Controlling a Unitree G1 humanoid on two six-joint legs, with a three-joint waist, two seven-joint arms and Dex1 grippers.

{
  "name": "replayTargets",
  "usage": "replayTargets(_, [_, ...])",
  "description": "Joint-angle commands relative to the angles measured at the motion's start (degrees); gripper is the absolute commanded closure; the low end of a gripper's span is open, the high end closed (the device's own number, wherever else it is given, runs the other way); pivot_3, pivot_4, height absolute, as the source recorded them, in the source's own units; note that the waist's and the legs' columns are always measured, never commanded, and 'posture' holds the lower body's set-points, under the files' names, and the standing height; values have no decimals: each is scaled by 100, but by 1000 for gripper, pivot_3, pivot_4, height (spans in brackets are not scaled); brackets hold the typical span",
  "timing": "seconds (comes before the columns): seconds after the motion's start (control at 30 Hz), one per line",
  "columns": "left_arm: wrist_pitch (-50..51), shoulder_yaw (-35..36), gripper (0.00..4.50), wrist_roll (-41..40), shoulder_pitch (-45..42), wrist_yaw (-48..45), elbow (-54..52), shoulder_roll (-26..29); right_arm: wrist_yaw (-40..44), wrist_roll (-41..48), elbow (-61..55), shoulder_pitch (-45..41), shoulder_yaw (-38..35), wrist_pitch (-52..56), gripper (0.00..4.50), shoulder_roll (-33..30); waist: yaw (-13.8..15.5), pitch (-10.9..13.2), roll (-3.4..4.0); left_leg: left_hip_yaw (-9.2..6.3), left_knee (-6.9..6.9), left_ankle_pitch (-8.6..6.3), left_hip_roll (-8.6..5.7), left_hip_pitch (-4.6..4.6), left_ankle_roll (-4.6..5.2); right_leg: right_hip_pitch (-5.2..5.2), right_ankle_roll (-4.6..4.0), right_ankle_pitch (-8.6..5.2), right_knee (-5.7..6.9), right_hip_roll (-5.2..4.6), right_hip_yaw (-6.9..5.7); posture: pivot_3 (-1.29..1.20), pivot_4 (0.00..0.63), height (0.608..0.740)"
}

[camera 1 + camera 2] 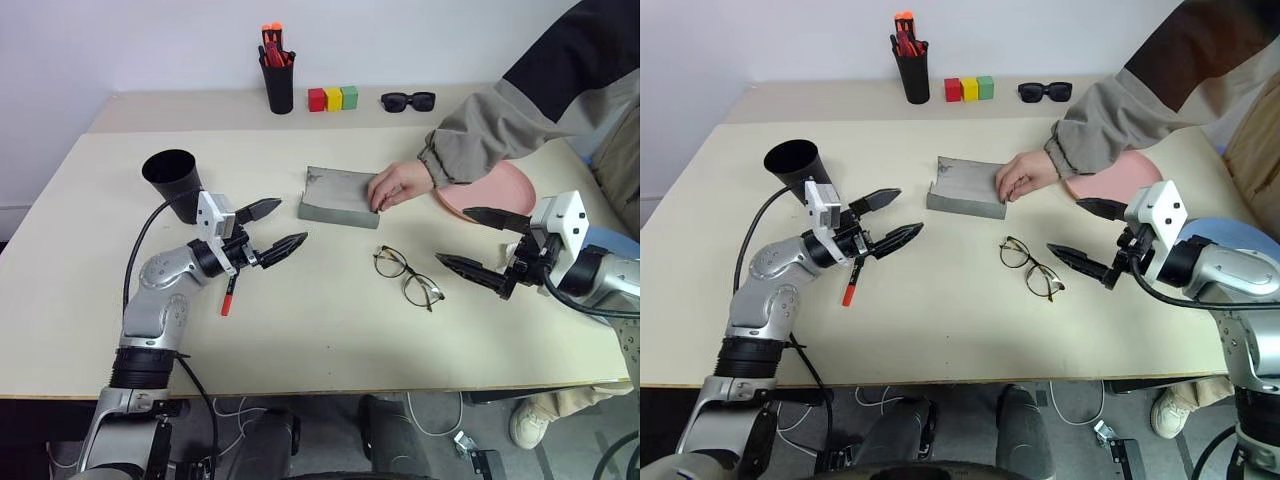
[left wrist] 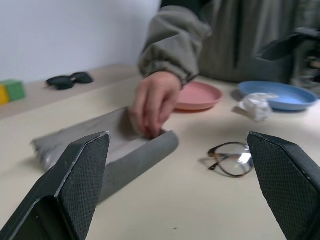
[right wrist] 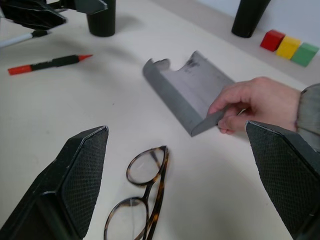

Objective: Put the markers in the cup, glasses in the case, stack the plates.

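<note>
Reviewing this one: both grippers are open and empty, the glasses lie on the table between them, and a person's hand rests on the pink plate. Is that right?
Not quite. The person's hand rests on the grey case, not on the pink plate, which sits beside it; the left eye view shows this. The rest holds: left gripper and right gripper are open and empty, with the glasses on the table between them.

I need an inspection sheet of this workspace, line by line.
Surface: beige table, bare in front.
Job's things: red marker lying flat; black cup upright; glasses folded; grey case held by a person's hand; pink plate and blue plate apart.
Clutter: pen pot, colour blocks, sunglasses, crumpled paper.
Grippers: left pincer and right pincer open, holding nothing.
Cables: black cable on left arm.
Surroundings: white wall.
</note>
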Motion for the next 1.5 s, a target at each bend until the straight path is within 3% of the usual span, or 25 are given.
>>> replayTargets(0.03, [417,217,0,-427,0,-508,-139,388,-200,-106,-83,-102,128,-208,23,195,-12,0,0,0,-1,0,0,1,0,0,0,0,0,0,0,0,150,740])
replayTargets(0.27, [894,325,0,-560,-201,-685,1,800,-568,-11,-598,345,56,-179,23,515,24,1,-2,-3,1,0,-2,-4,0,-1,0,0,0,-1,0,0,150,740])
replayTargets(0.43, [1065,553,0,-519,-301,-745,129,1253,-677,-26,-669,153,349,-231,23,725,-25,0,0,-3,0,0,0,1,0,-1,0,0,4,2,0,0,150,740])
replayTargets(0.53, [1431,948,0,-609,5,-485,-151,1656,-694,-79,-554,-191,770,-241,23,975,-57,1,1,-2,-8,0,3,5,0,-6,-1,-1,8,4,0,0,150,740])
replayTargets(0.63, [2430,1313,0,-1017,354,-268,-578,2169,-525,-58,-364,-461,963,-279,23,1054,-77,5,2,-3,-10,0,6,-1,0,-22,-2,-1,21,5,3,0,150,740])
replayTargets(0.83, [2551,1482,0,-119,1170,524,-687,2831,-433,-81,-178,-677,1202,-419,23,1317,11,7,-2,-6,-9,0,1,0,0,-12,-1,-2,16,-1,2,0,150,740])
replayTargets(1.0, [4351,2151,0,-374,1274,2214,-1373,2568,-468,29,-295,-644,1452,-320,23,1622,-17,13,-11,-11,-11,0,4,1,0,-17,-1,-2,22,3,1,0,150,740])
replayTargets(1.1, [5555,2390,0,-19,1282,3544,-1922,2182,-352,191,-300,-675,1461,-175,23,1594,-13,13,-9,-11,-11,0,2,3,0,-16,0,-1,22,-1,2,0,150,740])
replayTargets(1.23, [6819,2761,0,-114,1228,4229,-2637,1665,-294,237,-222,-708,1477,-112,23,1577,-18,12,-11,-11,-11,0,0,3,-1,-16,0,-1,26,1,1,0,150,740])
replayTargets(1.5, [7061,2793,0,436,598,5175,-2589,899,-323,220,-291,-616,1538,-59,23,1605,-3,9,-16,-14,-10,7,-3,6,-14,-11,-1,0,25,2,-2,0,150,740])
